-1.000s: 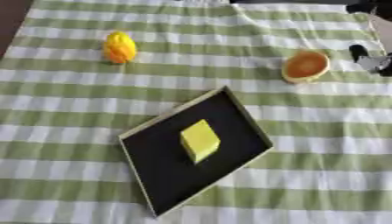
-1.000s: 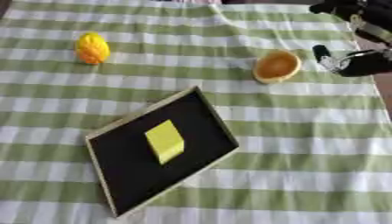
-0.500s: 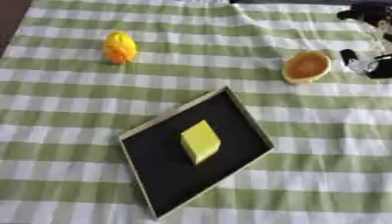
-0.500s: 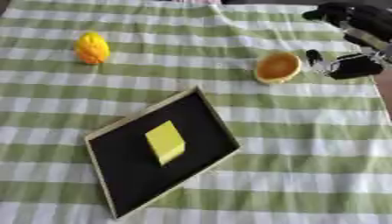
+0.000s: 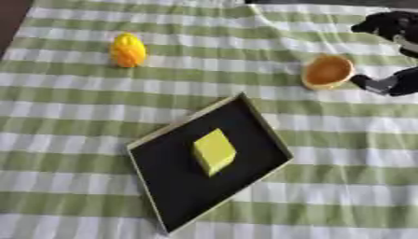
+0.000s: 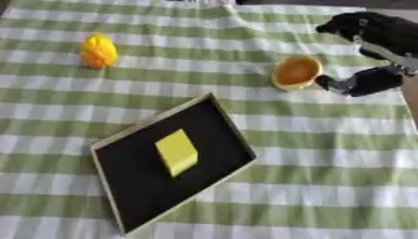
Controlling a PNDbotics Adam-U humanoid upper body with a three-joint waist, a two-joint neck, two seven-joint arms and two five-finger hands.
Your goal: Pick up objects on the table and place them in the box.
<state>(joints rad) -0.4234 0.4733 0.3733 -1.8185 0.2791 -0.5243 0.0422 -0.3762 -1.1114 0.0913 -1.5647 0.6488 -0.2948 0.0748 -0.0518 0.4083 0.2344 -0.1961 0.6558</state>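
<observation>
A small orange bowl stands on the green-and-white checked cloth at the upper right. My right hand comes in from the right edge, open. Its fingers arch above and to the right of the bowl, and its thumb tip sits just beside the bowl's right side. I cannot tell whether they touch. A black flat box with a pale rim lies askew in the middle, with a yellow block inside it. A yellow-orange rounded object rests at the upper left. My left hand shows in no view.
The checked cloth covers most of the table. A dark strip runs along the far edge at the top, and a brown edge shows at the right side beyond the hand.
My right hand has moved left, closing in on the orange bowl, with its thumb now right beside it. The box, block and yellow-orange object have not moved.
</observation>
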